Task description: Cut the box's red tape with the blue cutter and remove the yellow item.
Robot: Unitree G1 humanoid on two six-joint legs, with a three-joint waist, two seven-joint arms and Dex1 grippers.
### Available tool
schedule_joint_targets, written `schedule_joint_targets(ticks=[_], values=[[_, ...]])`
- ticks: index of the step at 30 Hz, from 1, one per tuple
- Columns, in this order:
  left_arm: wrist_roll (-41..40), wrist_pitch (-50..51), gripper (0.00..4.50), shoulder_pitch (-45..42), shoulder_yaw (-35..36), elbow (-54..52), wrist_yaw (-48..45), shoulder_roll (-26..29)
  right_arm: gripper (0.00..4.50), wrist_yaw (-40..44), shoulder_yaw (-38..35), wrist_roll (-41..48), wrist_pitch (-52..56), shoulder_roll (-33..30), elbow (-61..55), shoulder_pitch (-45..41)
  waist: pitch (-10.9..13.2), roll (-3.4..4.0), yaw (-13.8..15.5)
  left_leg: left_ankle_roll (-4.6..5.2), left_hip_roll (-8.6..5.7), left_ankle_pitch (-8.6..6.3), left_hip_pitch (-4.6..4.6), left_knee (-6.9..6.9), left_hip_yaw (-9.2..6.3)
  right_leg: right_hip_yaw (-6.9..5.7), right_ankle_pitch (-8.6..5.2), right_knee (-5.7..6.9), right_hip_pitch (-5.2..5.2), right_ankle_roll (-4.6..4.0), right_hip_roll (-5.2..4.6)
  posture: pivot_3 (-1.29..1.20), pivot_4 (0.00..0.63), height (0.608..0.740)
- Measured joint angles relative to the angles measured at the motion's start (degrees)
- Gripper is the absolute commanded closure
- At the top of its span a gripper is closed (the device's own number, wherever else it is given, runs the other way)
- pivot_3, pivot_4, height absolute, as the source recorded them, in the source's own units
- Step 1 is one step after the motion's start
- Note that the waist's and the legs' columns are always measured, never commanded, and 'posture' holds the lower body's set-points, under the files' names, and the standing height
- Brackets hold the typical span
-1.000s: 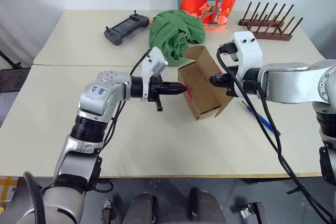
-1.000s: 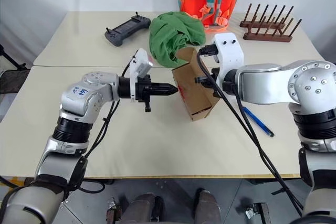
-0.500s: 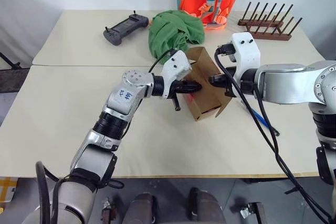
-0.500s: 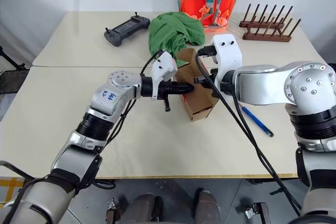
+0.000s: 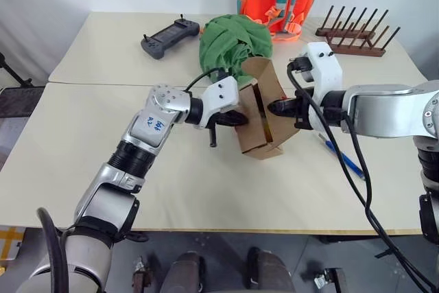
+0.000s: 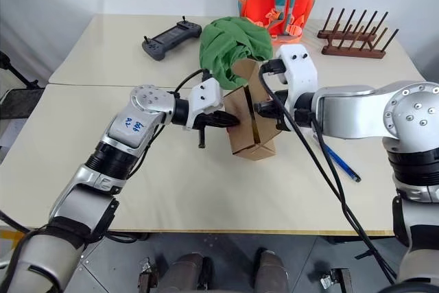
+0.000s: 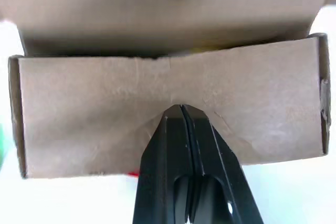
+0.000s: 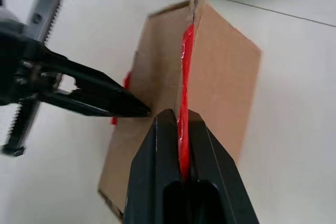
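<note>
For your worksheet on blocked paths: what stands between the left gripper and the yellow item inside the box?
A cardboard flap of the box does. The shut left gripper presses against it, denting it inward. Only a yellow sliver shows behind its upper edge.

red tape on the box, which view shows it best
The right wrist view: the red tape runs along a flap edge of the box, pinched in the shut right gripper. The shut left gripper presses another flap. The left wrist view shows a red sliver under the flap; the head views barely show it.
</note>
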Motion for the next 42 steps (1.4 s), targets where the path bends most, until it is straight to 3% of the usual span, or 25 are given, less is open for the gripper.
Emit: schedule_joint_targets(ticks=[7,14,29,34,42], values=[[3.1,-0.8,4.5,1.7,-1.4,5.9,0.7,-0.9,4.46,-1.5,-0.8,-0.1,2.9,-3.3,10.7,0.7,0.0,-0.02,0.4,0.04,-0.14,-0.03,-0.11,-0.04,0.06,-0.16,0.01,-0.04,-0.1,0.02,0.01,0.0,0.15,0.74],[3.7,-2.2,4.5,1.6,-0.9,6.8,2.0,-3.9,4.46,-1.5,0.3,0.1,3.9,-4.3,13.1,-0.2,0.0,-0.02,0.1,0.03,-0.12,-0.03,-0.11,-0.07,0.04,-0.19,0.01,-0.04,-0.1,0.02,0.01,0.0,0.15,0.74],[-7.7,11.3,4.5,-5.4,11.0,-0.5,0.6,-4.5,4.46,8.3,3.6,-0.1,9.6,-6.5,8.0,-2.7,0.0,-0.02,-0.4,0.03,-0.11,-0.03,-0.14,-0.05,-0.03,-0.23,0.02,-0.04,-0.1,0.03,0.0,0.0,0.15,0.74],[-7.7,10.7,4.5,-4.7,8.7,-0.9,0.6,-6.4,4.46,8.3,4.2,-0.1,8.5,-6.5,8.1,-2.8,0.0,-0.02,-0.5,0.03,-0.14,-0.03,-0.11,-0.05,0.01,-0.22,0.02,-0.03,-0.11,0.03,0.0,0.0,0.15,0.74],[-0.8,2.2,4.5,-0.4,-0.5,-2.2,1.2,-7.8,4.46,7.5,5.3,-0.2,7.6,-6.0,8.1,-3.0,0.0,-0.03,-0.5,0.03,-0.14,-0.03,-0.12,0.0,0.04,-0.19,0.02,-0.04,-0.1,0.03,0.0,0.0,0.15,0.74]])
